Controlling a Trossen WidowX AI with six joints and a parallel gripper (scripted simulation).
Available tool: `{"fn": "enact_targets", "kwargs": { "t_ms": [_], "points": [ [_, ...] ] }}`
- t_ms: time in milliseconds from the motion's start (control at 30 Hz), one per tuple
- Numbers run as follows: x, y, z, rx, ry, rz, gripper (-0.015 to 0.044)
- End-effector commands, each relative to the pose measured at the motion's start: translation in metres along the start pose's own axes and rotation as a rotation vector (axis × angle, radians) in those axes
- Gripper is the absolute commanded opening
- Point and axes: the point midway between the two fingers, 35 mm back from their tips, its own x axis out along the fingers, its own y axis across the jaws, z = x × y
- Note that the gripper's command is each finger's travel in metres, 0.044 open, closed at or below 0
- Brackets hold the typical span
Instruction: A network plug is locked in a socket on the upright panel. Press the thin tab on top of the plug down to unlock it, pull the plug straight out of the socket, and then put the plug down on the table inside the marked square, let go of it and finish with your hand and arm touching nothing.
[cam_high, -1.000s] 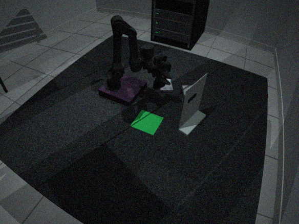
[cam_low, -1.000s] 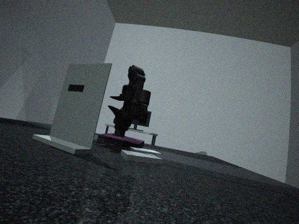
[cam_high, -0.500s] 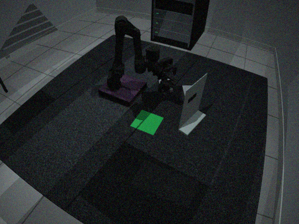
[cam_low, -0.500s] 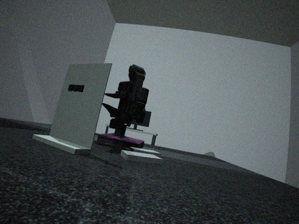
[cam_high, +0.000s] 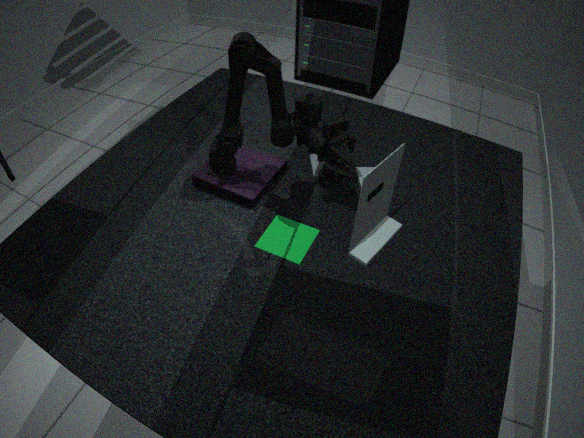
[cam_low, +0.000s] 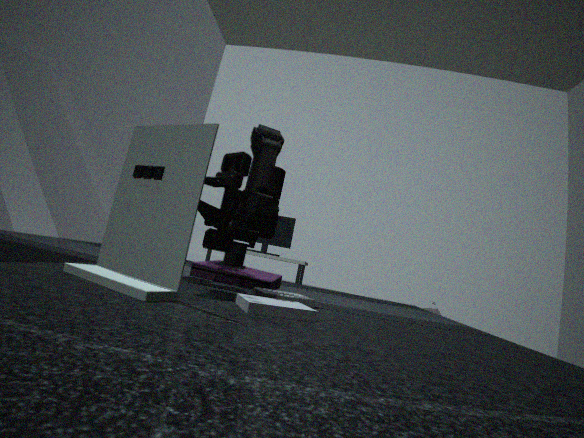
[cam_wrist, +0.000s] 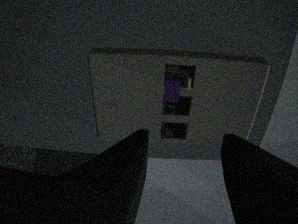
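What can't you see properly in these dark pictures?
Wrist view: the small purple network plug in the upright white panel is dim and blurry; its thin tab is too small to tell.
Exterior view: the panel hides the plug, and the jaws are dim beside it.
Top view: the plug is lost in darkness beside the black gripper.

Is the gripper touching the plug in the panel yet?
Apart. In the wrist view the plug sits in the upright panel well ahead of the gripper, with bare panel base showing between the fingers.
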Motion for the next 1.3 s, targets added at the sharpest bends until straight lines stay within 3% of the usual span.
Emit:
{"fn": "enact_targets", "kwargs": {
  "t_ms": [0, 967, 1267],
  "points": [
    [0.006, 0.003, 0.003, -0.003, -0.005, 0.006, 0.0156],
    [0.050, 0.002, 0.014, -0.002, -0.006, 0.002, 0.0156],
    [0.050, 0.002, 0.014, -0.002, -0.006, 0.002, 0.0096]
  ]
}}
